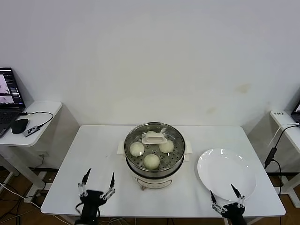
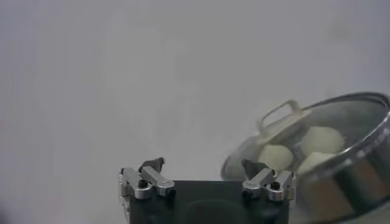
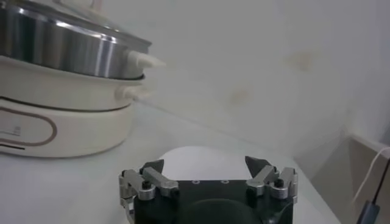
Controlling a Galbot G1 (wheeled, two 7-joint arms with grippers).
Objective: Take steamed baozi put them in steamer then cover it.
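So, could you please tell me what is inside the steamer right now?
Under the glass cover, the steamer shows four baozi on its perforated tray; the cover's handle partly hides one of them.

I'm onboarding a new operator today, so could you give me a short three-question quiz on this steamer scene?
1. True or false: the glass lid sits on the steamer.
2. How many baozi show through the lid? A) one B) four C) five
3. What lies on the white plate to the robot's right of the steamer?

Key:
1. True; its whitish handle is on top.
2. B; the fourth is partly hidden by the handle.
3. Nothing; it is bare. The left gripper and right gripper hang open at the table's near edge.
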